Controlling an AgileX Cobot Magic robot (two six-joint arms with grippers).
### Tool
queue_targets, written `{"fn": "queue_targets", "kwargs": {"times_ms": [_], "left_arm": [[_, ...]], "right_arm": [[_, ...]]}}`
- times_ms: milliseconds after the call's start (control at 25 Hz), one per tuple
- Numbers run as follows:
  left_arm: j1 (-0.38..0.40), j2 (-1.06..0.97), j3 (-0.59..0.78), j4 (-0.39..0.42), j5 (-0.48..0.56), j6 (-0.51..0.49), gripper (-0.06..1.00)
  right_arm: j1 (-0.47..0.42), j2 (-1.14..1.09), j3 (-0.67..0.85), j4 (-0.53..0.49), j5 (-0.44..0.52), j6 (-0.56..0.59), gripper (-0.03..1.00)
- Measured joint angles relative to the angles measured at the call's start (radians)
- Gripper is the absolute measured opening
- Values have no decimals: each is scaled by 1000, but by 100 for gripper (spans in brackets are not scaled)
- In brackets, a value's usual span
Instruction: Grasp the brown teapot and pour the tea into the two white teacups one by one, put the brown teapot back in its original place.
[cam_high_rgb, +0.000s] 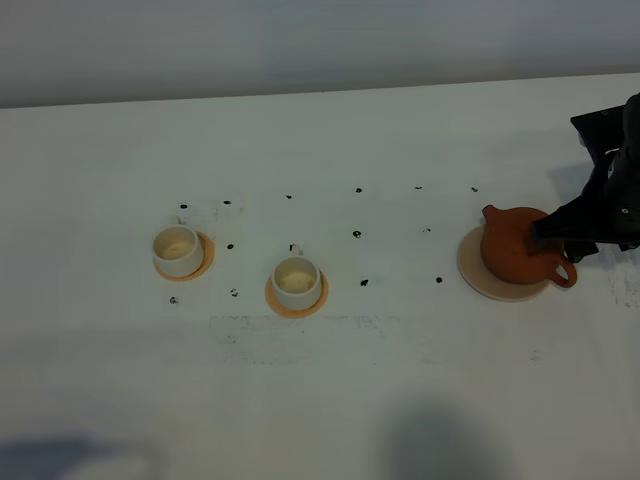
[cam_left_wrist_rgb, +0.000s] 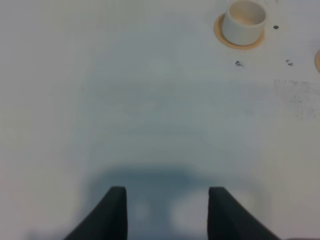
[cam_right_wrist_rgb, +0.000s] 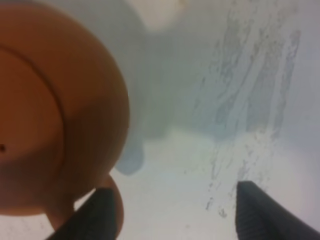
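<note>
Two sets of black jaws are in view, and neither grips anything. The right gripper (cam_right_wrist_rgb: 175, 190) has its jaws spread wide and released, low over the white counter (cam_high_rgb: 320, 400). The loop handle (cam_right_wrist_rgb: 112, 207) of the small round reddish-brown clay teapot (cam_high_rgb: 510, 250) sits just beside one finger; whether they touch cannot be told. From the high camera this gripper hangs at the teapot's handle side and hides part of the pot's right edge. The teapot stands upright on the pale beige flat round disc (cam_high_rgb: 474, 275), at the right of the counter, with its short spout turned toward the far left and its handle toward the near right. The left gripper (cam_left_wrist_rgb: 166, 191) holds its jaws apart over bare counter with nothing between them. Well apart from the teapot, toward the left, stand two small white cylindrical cups, cream inside. The left cup (cam_high_rgb: 178, 248) rests on an orange-tan round coaster (cam_high_rgb: 206, 258), and the middle cup (cam_high_rgb: 296, 280) rests on a second coaster (cam_high_rgb: 296, 312), slightly nearer the front. Small black dots (cam_high_rgb: 357, 234) are scattered on the counter around and between them.
</note>
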Motion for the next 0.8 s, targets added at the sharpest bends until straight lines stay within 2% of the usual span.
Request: {"fn": "queue_targets", "kwargs": {"times_ms": [440,800], "left_arm": [[0,0,0,0,0,0,38],[0,0,0,0,0,0,38]], "right_arm": [[26,0,0,36,15,-21,53],[13,-35,1,11,13,-21,53]]}}
